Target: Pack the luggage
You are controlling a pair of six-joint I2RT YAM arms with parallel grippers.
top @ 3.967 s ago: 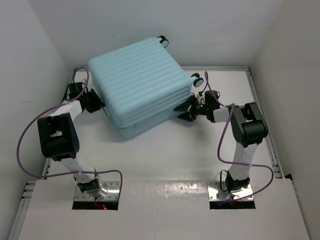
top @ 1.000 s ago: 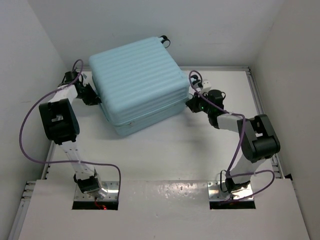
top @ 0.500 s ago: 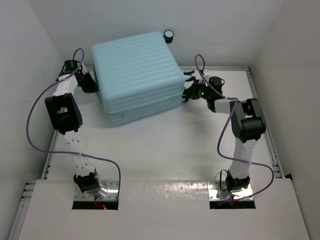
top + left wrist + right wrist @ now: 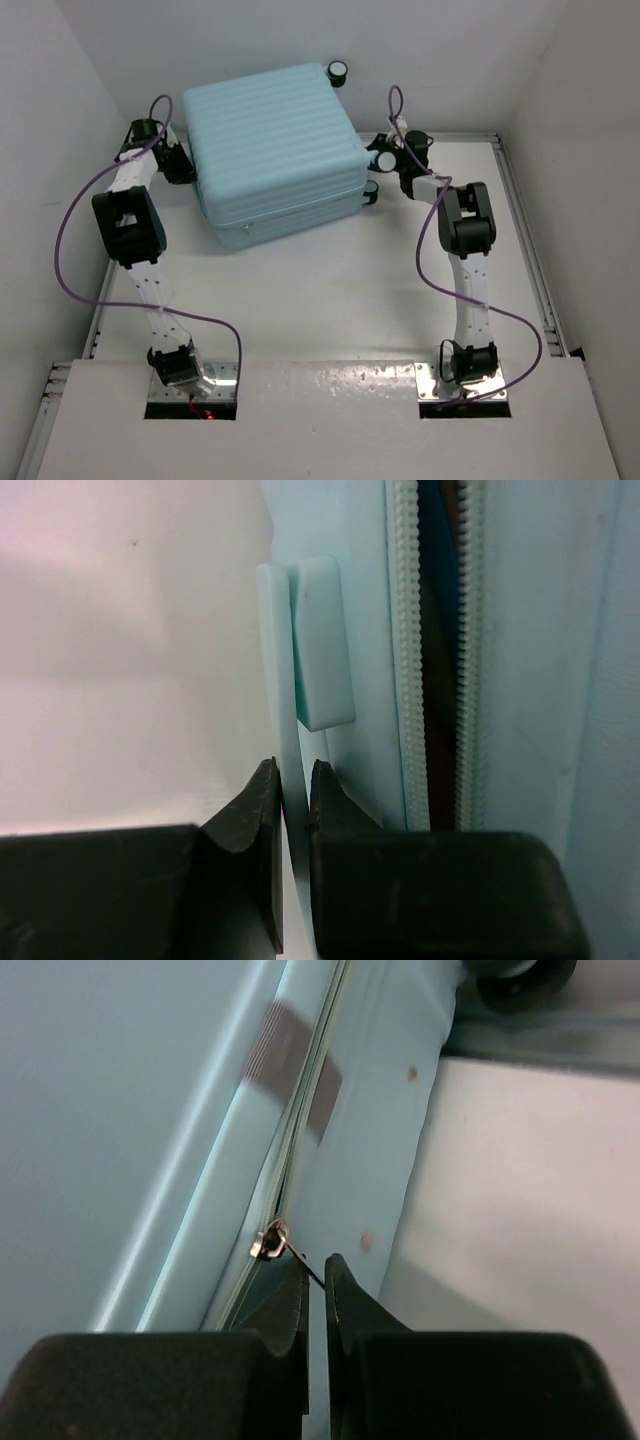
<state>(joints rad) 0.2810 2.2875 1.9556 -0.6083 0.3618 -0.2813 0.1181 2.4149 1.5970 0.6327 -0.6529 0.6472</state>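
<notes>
On the right flank of the pale-blue ribbed hard-shell suitcase [image 4: 270,140], flat between the arms, right gripper [image 4: 315,1275] pinches the silver zip pull [image 4: 270,1241], seam running dead ahead; left gripper [image 4: 290,780] clamps the pale-blue side handle [image 4: 322,645].

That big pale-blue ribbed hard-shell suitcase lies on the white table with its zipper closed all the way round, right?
Not quite. The pale-blue ribbed hard-shell suitcase lies on the white table, but its zipper is not closed all round: the left wrist view shows the teeth parted.
</notes>
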